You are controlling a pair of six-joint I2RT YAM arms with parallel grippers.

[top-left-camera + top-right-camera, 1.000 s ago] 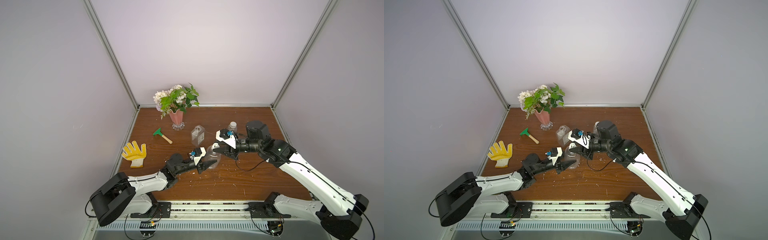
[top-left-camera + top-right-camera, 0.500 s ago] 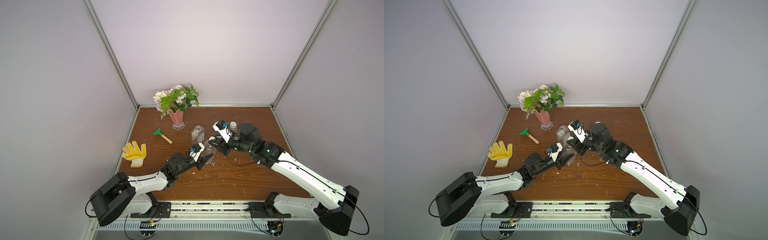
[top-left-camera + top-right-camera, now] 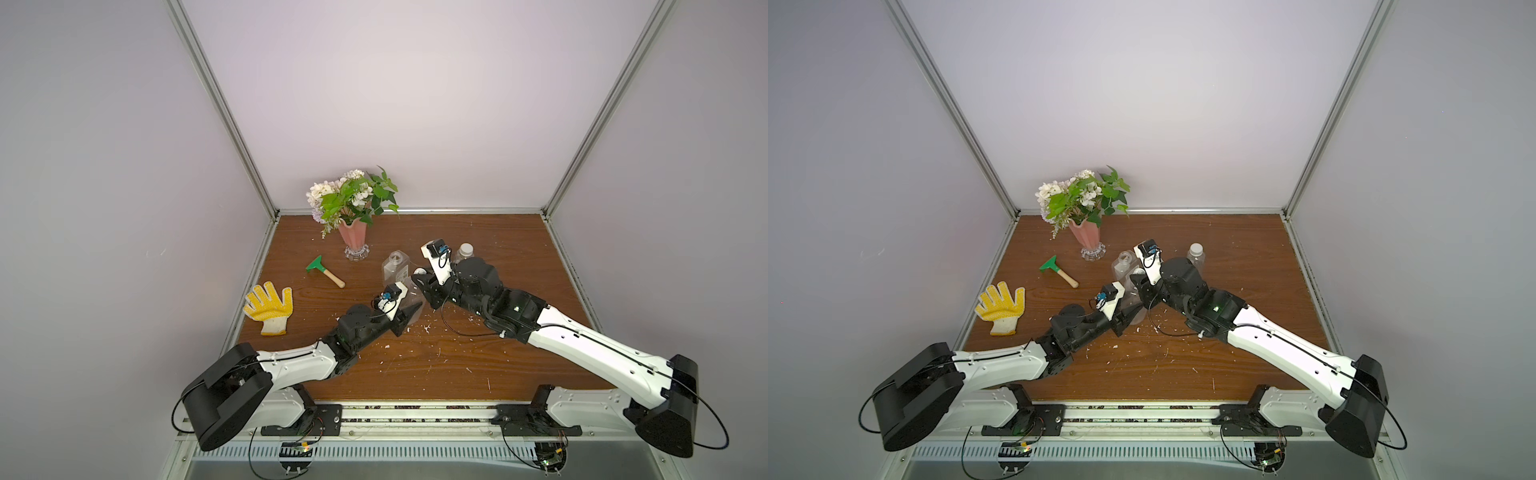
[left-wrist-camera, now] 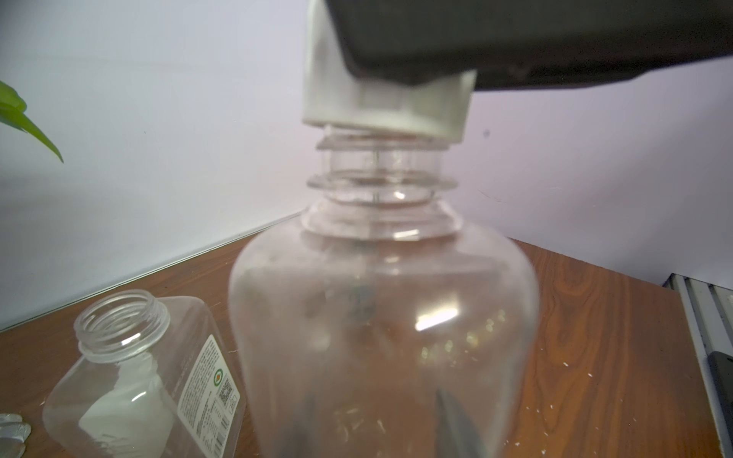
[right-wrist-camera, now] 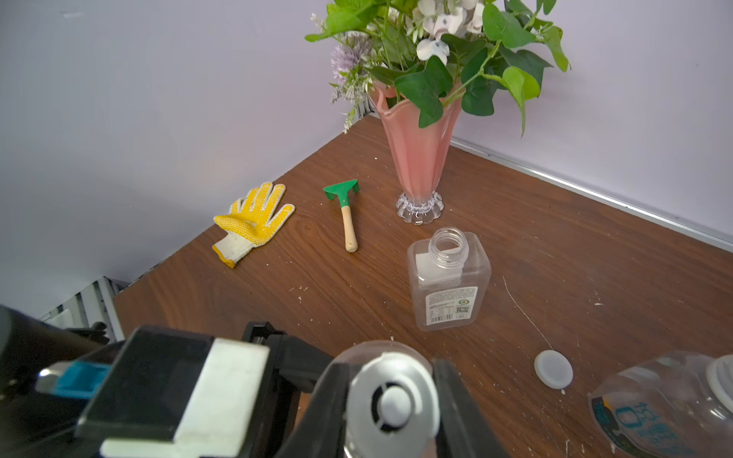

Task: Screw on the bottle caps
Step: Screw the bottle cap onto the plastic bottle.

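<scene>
My left gripper (image 3: 410, 309) is shut on the lower body of the rounded clear bottle (image 4: 380, 301) and holds it upright near the table's middle. My right gripper (image 5: 390, 380) is shut on a white bottle cap (image 5: 392, 404), which sits slightly tilted on top of this bottle's threaded neck (image 4: 380, 170). The square bottle (image 5: 448, 277) with a white label stands uncapped just behind. A flat white cap (image 5: 553, 368) lies loose on the table beside it. A third bottle (image 3: 465, 251) with a white cap on stands further back, behind the right wrist.
A pink vase of flowers (image 3: 352, 237) stands at the back left. A green hand rake (image 3: 324, 270) and a yellow glove (image 3: 270, 307) lie on the left side. White crumbs are scattered over the wooden table (image 3: 457, 365).
My right gripper has carried the cap further back, keeping it over the bottle's neck. The left gripper has moved the bottle back along with it.
</scene>
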